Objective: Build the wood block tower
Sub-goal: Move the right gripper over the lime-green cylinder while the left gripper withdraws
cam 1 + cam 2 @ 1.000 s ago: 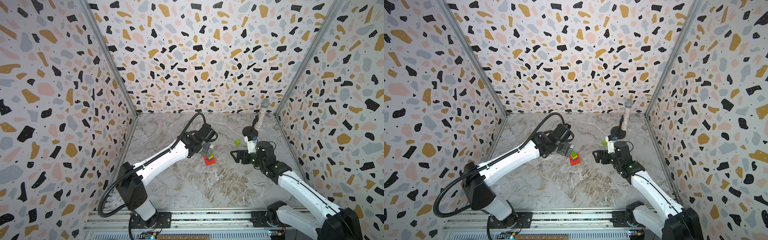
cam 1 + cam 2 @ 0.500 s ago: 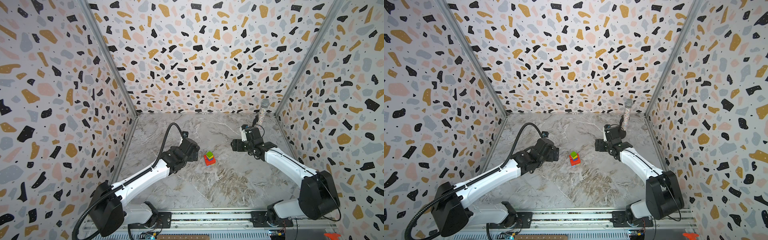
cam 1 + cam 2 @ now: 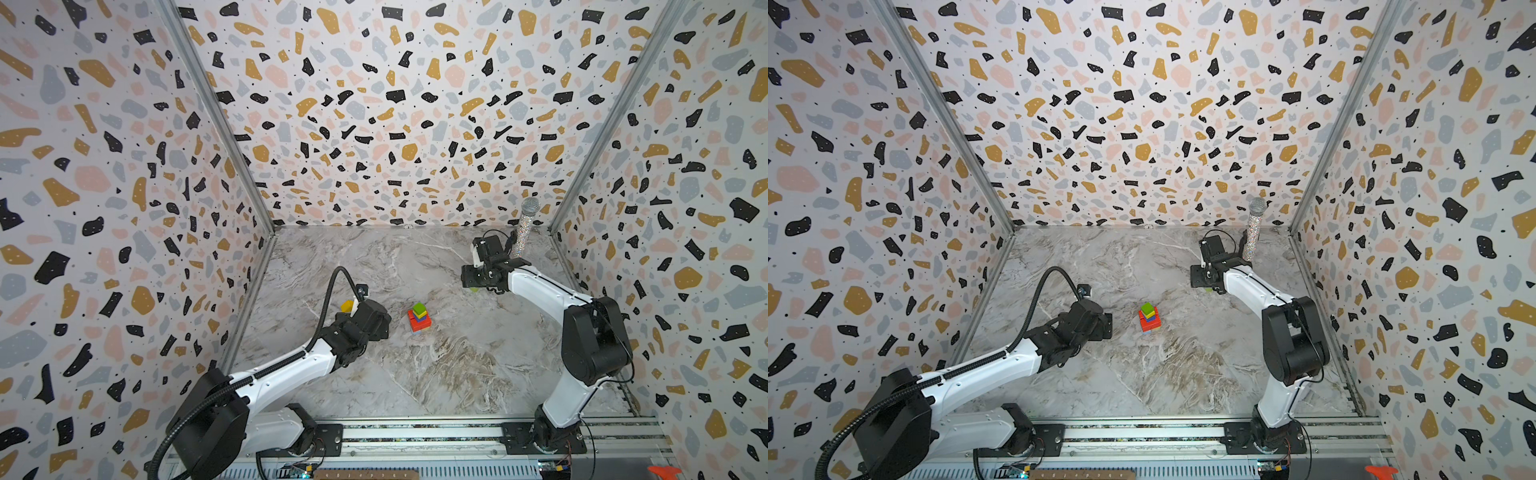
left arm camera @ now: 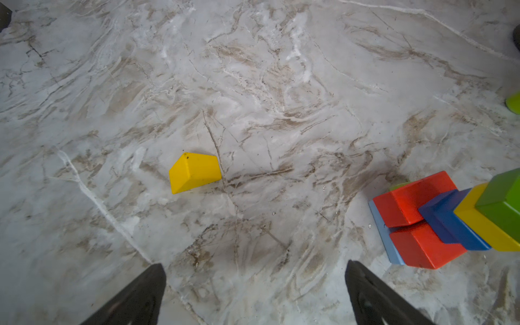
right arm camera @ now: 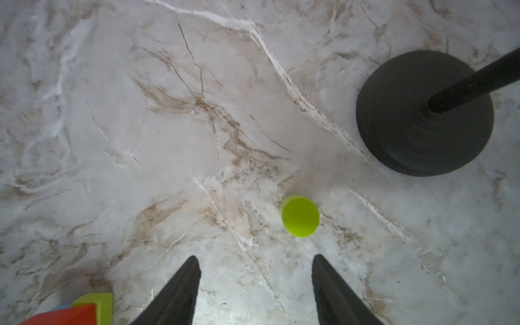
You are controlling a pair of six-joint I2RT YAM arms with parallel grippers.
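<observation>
The tower point(image 3: 419, 318) point(image 3: 1149, 319) stands mid-table: a light blue base, red blocks, then blue, then yellow, with a green cube on top; the left wrist view shows it leaning out of frame point(image 4: 422, 219). A loose yellow block point(image 4: 194, 172) point(image 3: 348, 306) lies ahead of my left gripper point(image 4: 254, 267), which is open and empty, left of the tower. A lime green cylinder point(image 5: 300, 216) point(image 4: 513, 102) stands upright just ahead of my right gripper point(image 5: 254, 260) point(image 3: 471, 276). That gripper is open, nothing between its fingers.
A glittery silver microphone point(image 3: 524, 228) point(image 3: 1254, 228) on a black round stand point(image 5: 422, 118) rises at the back right, close behind the right gripper and the cylinder. Terrazzo-patterned walls enclose the marble table on three sides.
My left arm has drawn back leftward from the tower. The right arm has swung toward the back, over the green cylinder, and its jaws have narrowed.
</observation>
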